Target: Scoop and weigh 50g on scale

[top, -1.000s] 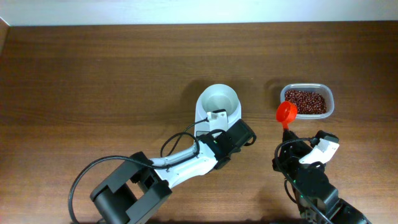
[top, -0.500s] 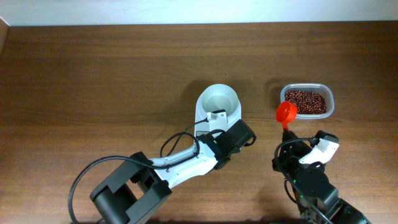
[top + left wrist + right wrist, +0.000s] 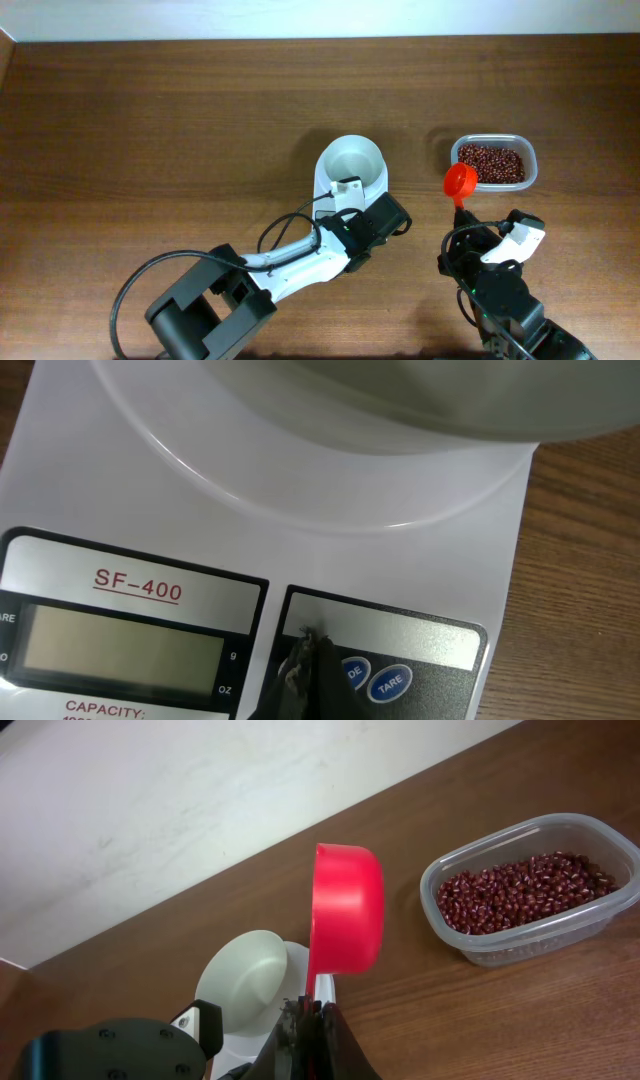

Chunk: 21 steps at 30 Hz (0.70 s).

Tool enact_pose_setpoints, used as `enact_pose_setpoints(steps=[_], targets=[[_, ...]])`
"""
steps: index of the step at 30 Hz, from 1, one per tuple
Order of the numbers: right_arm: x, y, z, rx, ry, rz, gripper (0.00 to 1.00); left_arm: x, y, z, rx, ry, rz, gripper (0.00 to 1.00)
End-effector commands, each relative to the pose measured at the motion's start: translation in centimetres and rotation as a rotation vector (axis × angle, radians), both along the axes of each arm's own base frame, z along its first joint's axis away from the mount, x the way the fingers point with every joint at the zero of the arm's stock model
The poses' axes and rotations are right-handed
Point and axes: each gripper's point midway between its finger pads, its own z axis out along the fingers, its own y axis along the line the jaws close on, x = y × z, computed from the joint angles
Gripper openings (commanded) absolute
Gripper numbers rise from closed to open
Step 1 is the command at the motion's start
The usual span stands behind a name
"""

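Scale (image 3: 328,186) sits near the middle of the table (image 3: 150,120), its round white bowl (image 3: 352,163) on the far end and its panel on the near end, under the left arm. The left gripper (image 3: 349,196) hangs over that panel. Its wrist view shows the dark fingertips (image 3: 300,665) pressed together with nothing between them. The tips are down at the panel of the scale (image 3: 400,575), just right of the grey display (image 3: 120,640) and just left of two blue buttons (image 3: 390,682) (one reads TARE). Whether the tips actually touch the panel cannot be told. Red lettering above the display reads SF-400, and the bowl's underside (image 3: 400,400) fills the top of that view.

To the right of the scale, the right gripper (image 3: 466,222) is clamped on the thin handle of a red scoop (image 3: 460,180). From above, the cup overlaps the near left corner of a clear tub (image 3: 532,175) that holds dark red beans (image 3: 491,162). In the right wrist view the fingers (image 3: 325,1030) are closed tight on the handle. There the scoop (image 3: 345,910) stands above them, held in the air, clear of the tub (image 3: 540,935) and its beans (image 3: 520,890). The bowl (image 3: 245,980) shows low on the left of that view.
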Motion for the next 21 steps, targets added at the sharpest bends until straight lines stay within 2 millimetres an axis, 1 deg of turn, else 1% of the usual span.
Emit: enact_pose_setpoints(steps=[1,6,9,13,14,15,16,18,19,21], targets=[[-0.1,0.2,1.0,0.017,-0.019,0.015,0.04,-0.4,0.7,-1.7,0.028,0.039,0.024,0.0],[-0.1,0.2,1.0,0.017,-0.019,0.014,0.04,-0.6,0.6,-1.7,0.019,0.053,0.017,0.0],[-0.1,0.2,1.0,0.017,-0.019,0.014,0.04,-1.1,0.7,-0.4,0.005,0.064,0.01,0.0],[-0.1,0.2,1.0,0.017,-0.019,0.014,0.04,-2.4,2.3,3.5,0.01,0.065,0.004,0.0],[-0.1,0.2,1.0,0.016,-0.019,0.014,0.04,-2.9,3.0,5.5,0.015,0.049,-0.028,0.01],[-0.1,0.2,1.0,0.016,-0.019,0.014,0.04,-3.1,3.4,7.0,0.019,0.022,-0.063,0.04],[-0.1,0.2,1.0,0.016,-0.019,0.014,0.04,-3.0,3.6,8.0,0.021,-0.002,-0.085,0.09],[-0.1,0.2,1.0,0.017,-0.019,0.014,0.04,-2.8,4.5,11.5,0.05,-0.099,-0.176,0.24],[-0.1,0.2,1.0,0.017,-0.018,0.014,0.04,-2.7,5.2,13.0,0.073,-0.143,-0.208,0.31],[-0.1,0.2,1.0,0.017,-0.018,0.014,0.04,-2.6,7.3,15.6,0.141,-0.221,-0.24,0.45]])
